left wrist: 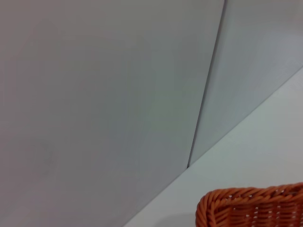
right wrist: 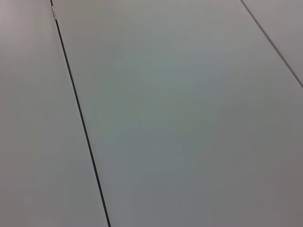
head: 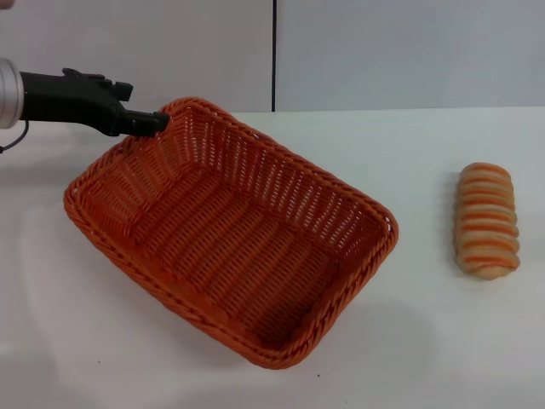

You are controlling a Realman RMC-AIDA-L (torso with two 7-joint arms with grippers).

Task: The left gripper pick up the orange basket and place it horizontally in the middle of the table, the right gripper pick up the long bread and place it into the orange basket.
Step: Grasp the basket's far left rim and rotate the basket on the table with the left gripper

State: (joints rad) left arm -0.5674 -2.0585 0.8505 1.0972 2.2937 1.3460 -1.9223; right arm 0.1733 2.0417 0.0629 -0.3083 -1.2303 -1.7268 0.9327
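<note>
The orange basket (head: pixel 230 234) lies diagonally on the white table (head: pixel 443 349), left of centre, and is empty inside. My left gripper (head: pixel 156 124) reaches in from the left and is open beside the basket's braided rim at its far left corner. A corner of that basket rim (left wrist: pixel 251 203) also shows in the left wrist view. The long bread (head: pixel 487 220), tan with orange and cream stripes, lies on the table at the right, well apart from the basket. My right gripper is out of view, and its wrist view shows only grey wall panels.
A grey panelled wall (head: pixel 358 51) with a dark vertical seam stands behind the table's far edge. Bare tabletop lies between the basket and the bread and along the front.
</note>
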